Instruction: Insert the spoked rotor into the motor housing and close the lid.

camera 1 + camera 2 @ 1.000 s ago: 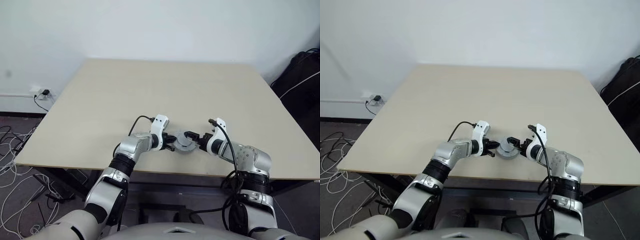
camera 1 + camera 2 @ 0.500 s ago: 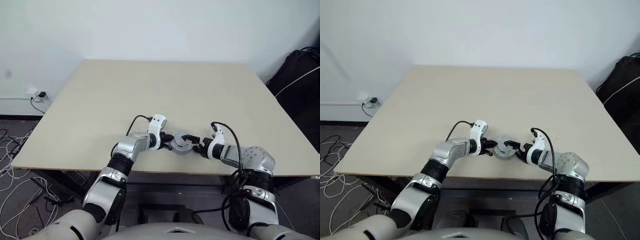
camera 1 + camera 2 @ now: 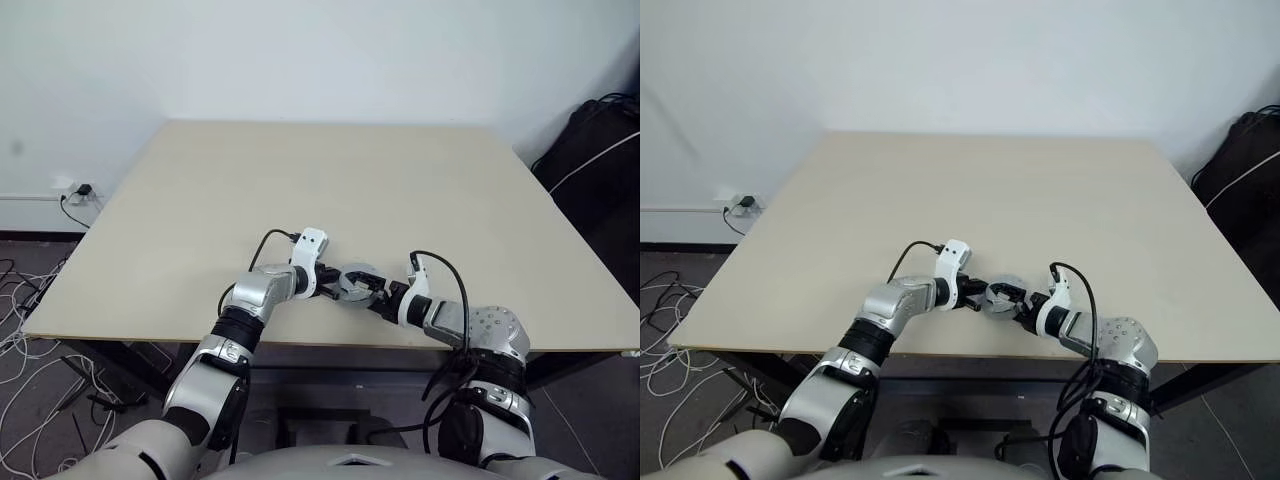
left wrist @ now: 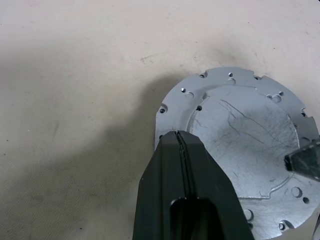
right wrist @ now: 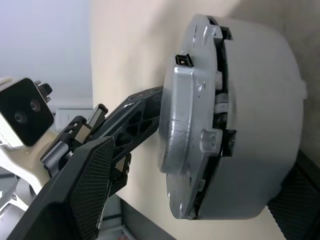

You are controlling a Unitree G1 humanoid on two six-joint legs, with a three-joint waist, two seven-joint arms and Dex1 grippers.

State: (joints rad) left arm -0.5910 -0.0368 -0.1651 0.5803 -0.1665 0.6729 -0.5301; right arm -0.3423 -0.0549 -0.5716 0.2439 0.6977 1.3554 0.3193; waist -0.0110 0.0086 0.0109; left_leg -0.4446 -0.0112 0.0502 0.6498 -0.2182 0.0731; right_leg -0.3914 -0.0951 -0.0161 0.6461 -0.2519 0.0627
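near the front edge of the beige counter point(image 3: 330, 180), roughly centre, sits the motor housing point(image 5: 260, 120) w/ the lid point(image 4: 245, 145) on top of it. from the head views the assembly shows as a small round grey metal piece between the two arms.

lid: round silver-grey plate, flat raised centre w/ fine scratches, small holes and notches around the rim. in the right wrist view it lies against the housing's mouth but not flush; a gap w/ tabs and dark slots shows along the seam btwn lid and the smooth grey housing wall.

left tool point(image 4: 179, 137): black fingers pressed together, no gap, tip resting at the lid's rim on the robot's left side. holds nothing. it also shows in the right wrist view as a black latticed finger reaching to the lid's face.

right tool point(image 3: 378, 297): fingers spread wide apart, straddling the assembly from the robot's right. one textured finger point(image 5: 90, 185) lies on the lid side, the other pad at the housing's far side. whether the pads actually press on the metal can't be told. a tip of it peeks in at the lid's edge in the left wrist view.

bg: white wall, a black bag point(image 3: 600, 140) by the counter's right far corner, loose cables point(image 3: 30, 300) and a wall socket on the floor side at left.
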